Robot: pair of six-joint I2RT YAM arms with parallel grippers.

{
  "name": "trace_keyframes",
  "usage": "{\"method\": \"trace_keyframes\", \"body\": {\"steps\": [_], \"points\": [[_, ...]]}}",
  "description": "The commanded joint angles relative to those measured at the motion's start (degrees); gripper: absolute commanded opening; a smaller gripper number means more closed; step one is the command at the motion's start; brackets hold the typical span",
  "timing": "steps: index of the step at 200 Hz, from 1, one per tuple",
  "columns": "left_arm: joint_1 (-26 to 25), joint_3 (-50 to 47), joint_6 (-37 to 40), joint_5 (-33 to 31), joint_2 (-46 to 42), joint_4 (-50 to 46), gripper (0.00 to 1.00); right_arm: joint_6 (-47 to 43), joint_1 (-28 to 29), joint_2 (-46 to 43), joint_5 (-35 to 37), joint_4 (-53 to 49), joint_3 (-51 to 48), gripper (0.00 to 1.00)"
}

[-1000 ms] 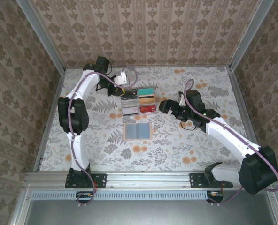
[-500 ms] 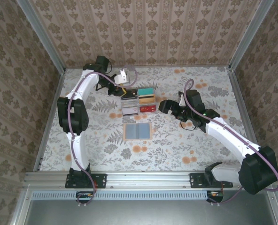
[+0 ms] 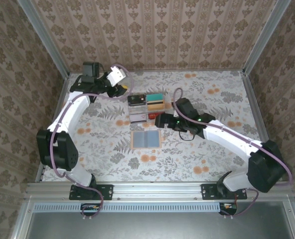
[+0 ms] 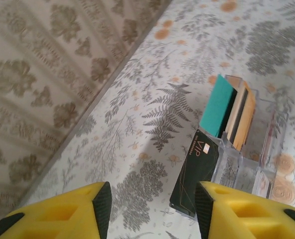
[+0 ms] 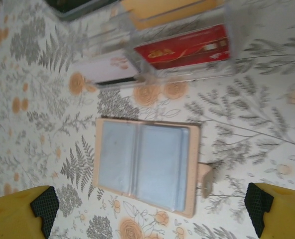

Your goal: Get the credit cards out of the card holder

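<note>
**Card holder (image 3: pixel 145 139) lying spread open just below the clear compartment tray (image 3: pixel 146 113), both grippers hanging empty.**

Top camera: the left gripper (image 3: pixel 122 87) is hovering past the tray's far-left corner, while the right gripper (image 3: pixel 159 121) is hanging just beside its near-right corner.
Left wrist camera: the left gripper (image 4: pixel 150 209) is showing jaws parted partway with nothing between them. A black card (image 4: pixel 197 172) is leaning on edge at the tray (image 4: pixel 247 169), and a teal card (image 4: pixel 218 105) and orange cards (image 4: pixel 243 122) are standing in one compartment. A bump could be tipping that leaning card out.
Right wrist camera: the right gripper (image 5: pixel 152 206) is spreading wide and bare over the card holder (image 5: pixel 145 167), whose grey-blue pockets are looking empty. A red card (image 5: pixel 182 47) and a pale card (image 5: pixel 112 69) are lying in tray compartments. A low pass could be shoving the card holder or the tray.
</note>
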Motion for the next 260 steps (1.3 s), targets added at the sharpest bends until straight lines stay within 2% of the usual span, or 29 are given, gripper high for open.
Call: {"method": "trace_keyframes", "body": {"steps": [1, 29, 63, 77, 93, 126, 161, 182, 205, 231, 260], "points": [[0.0, -6.1, -17.1, -7.9, -3.6, 9.0, 0.52, -2.4, 4.8, 5.4, 4.4, -3.9, 4.4, 0.96], [0.0, -14.3, -28.5, -14.5, -8.2, 12.3, 0.54, -2.8, 10.7, 13.2, 7.6, -6.7, 10.1, 0.90], [0.1, -22.2, -37.8, -21.4, -13.8, 12.2, 0.60, -1.9, 13.9, 21.7, 8.5, -9.9, 15.4, 0.78], [0.2, -25.4, -42.1, -23.9, -16.2, 12.2, 0.66, -1.8, 14.7, 24.4, 10.0, -11.1, 17.7, 0.77], [0.3, -29.5, -46.5, -26.0, -19.2, 12.1, 0.67, -2.4, 15.8, 27.6, 11.5, -13.9, 20.7, 0.77], [0.6, -35.5, -50.1, -30.0, -25.2, 10.0, 0.72, -3.4, 17.4, 33.8, 13.7, -18.1, 27.4, 0.77], [1.5, -37.9, -54.1, -34.3, -29.1, 5.7, 0.82, -4.4, 18.2, 38.8, 14.0, -20.9, 33.1, 0.77], [1.7, -39.0, -55.7, -36.4, -30.6, 4.8, 0.84, -4.2, 18.4, 40.8, 14.6, -22.5, 35.4, 0.78], [2.0, -39.7, -58.4, -42.8, -32.1, 3.7, 0.92, -3.6, 18.4, 42.1, 14.2, -22.8, 36.1, 0.82], [2.3, -39.6, -57.9, -43.1, -32.8, 3.5, 0.93, -3.6, 18.4, 43.6, 13.3, -23.5, 37.6, 0.85], [2.4, -39.6, -57.2, -42.1, -32.4, 3.5, 0.93, -3.1, 18.4, 45.7, 12.9, -24.7, 39.1, 0.85]]}}
